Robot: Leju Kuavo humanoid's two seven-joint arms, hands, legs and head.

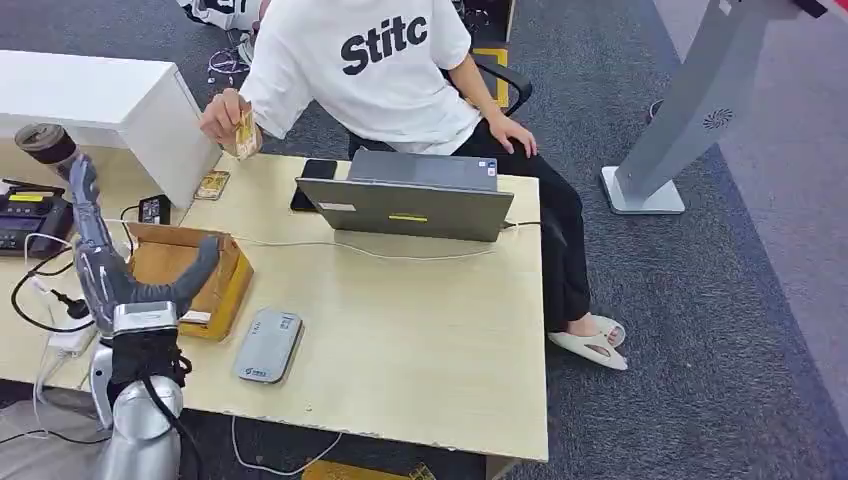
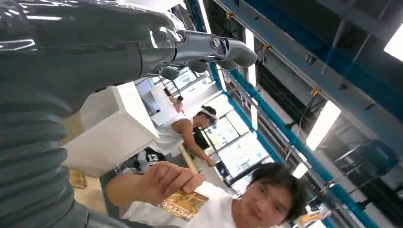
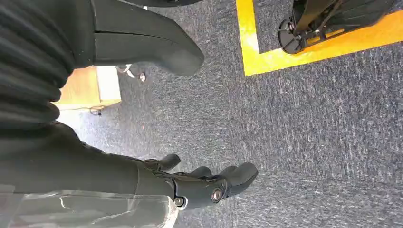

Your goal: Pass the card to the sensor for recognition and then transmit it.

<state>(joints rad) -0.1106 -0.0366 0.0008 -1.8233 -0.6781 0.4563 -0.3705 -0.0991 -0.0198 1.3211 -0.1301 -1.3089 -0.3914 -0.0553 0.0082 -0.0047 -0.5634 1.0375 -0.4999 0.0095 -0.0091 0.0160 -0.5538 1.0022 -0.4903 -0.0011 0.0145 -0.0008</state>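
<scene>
A person in a white T-shirt sits across the table and holds a gold patterned card (image 1: 245, 135) up in one hand; the same card (image 2: 184, 203) is in the left wrist view. My left hand (image 1: 105, 250) is raised at the table's left side, fingers spread upward, holding nothing and well short of the card. A grey card sensor (image 1: 268, 345) lies flat on the table to the right of my left arm. My right hand (image 3: 190, 183) hangs over grey carpet with its fingers loosely apart and nothing in them.
An open cardboard box (image 1: 190, 270) stands by my left hand. A second gold card (image 1: 212, 185), a black phone (image 1: 313, 180) and a grey laptop (image 1: 410, 195) lie further back. A desk phone (image 1: 30, 215), a cup (image 1: 45, 145) and cables sit at left.
</scene>
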